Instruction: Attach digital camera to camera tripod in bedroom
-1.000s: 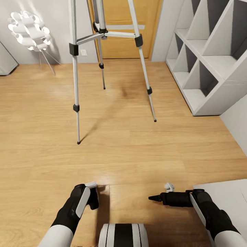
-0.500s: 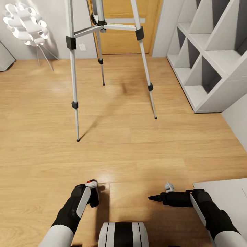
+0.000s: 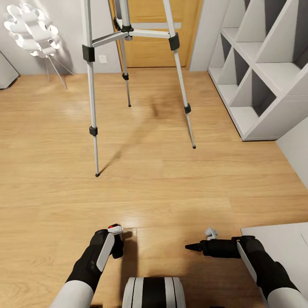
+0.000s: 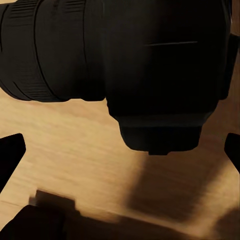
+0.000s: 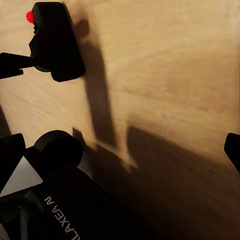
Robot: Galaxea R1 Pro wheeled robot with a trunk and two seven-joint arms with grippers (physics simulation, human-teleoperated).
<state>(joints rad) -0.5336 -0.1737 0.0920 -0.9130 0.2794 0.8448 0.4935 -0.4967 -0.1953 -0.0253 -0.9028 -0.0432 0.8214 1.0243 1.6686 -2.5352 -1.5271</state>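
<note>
Carrying the digital camera (image 4: 160, 75) clamped in the left gripper (image 3: 114, 240) low over the plank floor (image 3: 171, 188), right gripper (image 3: 192, 247) empty with fingers apart, well short of the camera tripod (image 3: 92, 107) ahead: likely risks are clipping a thin leg and toppling it.

light wood plank floor (image 3: 162, 188) bearing, well ahead of both pincers, a silver three-legged camera tripod (image 3: 92, 107); a white spiky-ball lamp (image 3: 32, 30) far left-forward, white cubby shelves (image 3: 261, 85) right-forward.
</note>
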